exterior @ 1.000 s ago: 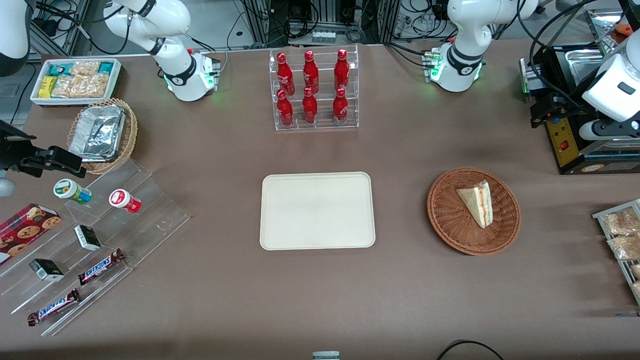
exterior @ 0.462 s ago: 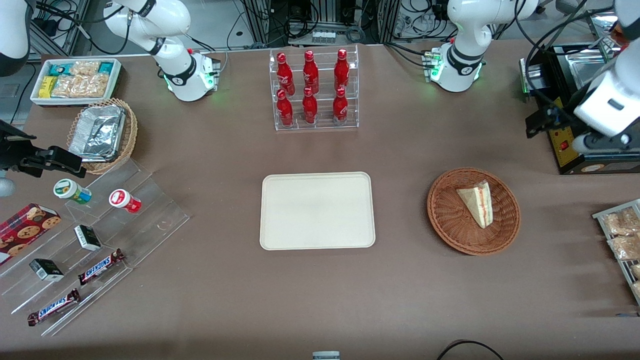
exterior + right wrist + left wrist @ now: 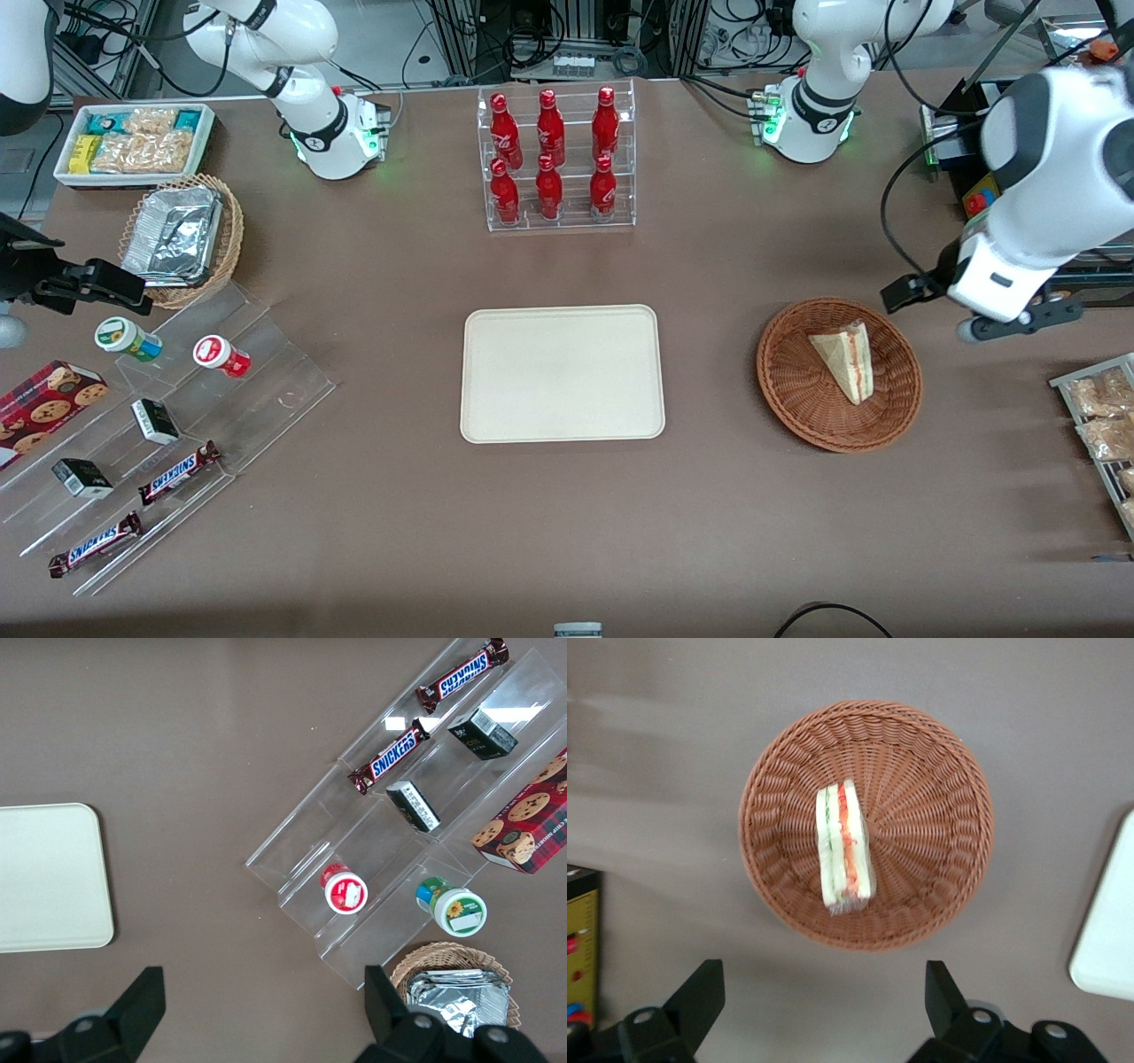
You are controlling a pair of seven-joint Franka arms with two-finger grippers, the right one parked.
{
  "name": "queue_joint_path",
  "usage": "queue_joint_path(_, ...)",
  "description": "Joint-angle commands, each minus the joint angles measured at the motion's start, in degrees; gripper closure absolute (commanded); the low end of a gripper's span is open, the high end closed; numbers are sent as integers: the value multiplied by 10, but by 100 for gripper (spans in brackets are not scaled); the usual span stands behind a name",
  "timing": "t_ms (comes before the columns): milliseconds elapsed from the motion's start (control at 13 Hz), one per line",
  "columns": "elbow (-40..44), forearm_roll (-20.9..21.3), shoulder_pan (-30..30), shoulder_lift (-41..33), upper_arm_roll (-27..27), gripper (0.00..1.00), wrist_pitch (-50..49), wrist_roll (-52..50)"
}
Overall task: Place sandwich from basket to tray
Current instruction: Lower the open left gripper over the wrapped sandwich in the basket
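Observation:
The sandwich [image 3: 846, 359], a white wedge with red and green filling, lies in the reddish-brown wicker basket [image 3: 797, 390]. It also shows in the left wrist view [image 3: 845, 849], cut edge up, in the basket [image 3: 921, 824]. The cream tray [image 3: 562, 373] lies flat in mid-table, beside the basket toward the parked arm's end; one corner shows in the left wrist view [image 3: 1109, 930]. My left gripper [image 3: 997, 306] hangs above the table just outside the basket's rim, toward the working arm's end. In the left wrist view it [image 3: 822, 981] is open and empty, with bare table between its fingers.
A clear rack of red bottles [image 3: 554, 159] stands farther from the camera than the tray. A black device [image 3: 1001, 239] and a rack of snack packets [image 3: 1099, 425] sit at the working arm's end. A clear stepped stand with snacks [image 3: 168, 425] and a foil-filled basket [image 3: 182, 235] are at the parked arm's end.
My left arm has swung down from over the black device toward the basket, nearer the camera. The sandwich, basket and tray have not moved.

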Motion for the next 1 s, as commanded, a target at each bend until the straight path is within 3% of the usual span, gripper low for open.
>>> queue_joint_path(0, -47, 7, -2, 13, 1, 0, 56, -47)
queue_joint_path(923, -143, 7, -1, 68, 14, 0, 250, -55)
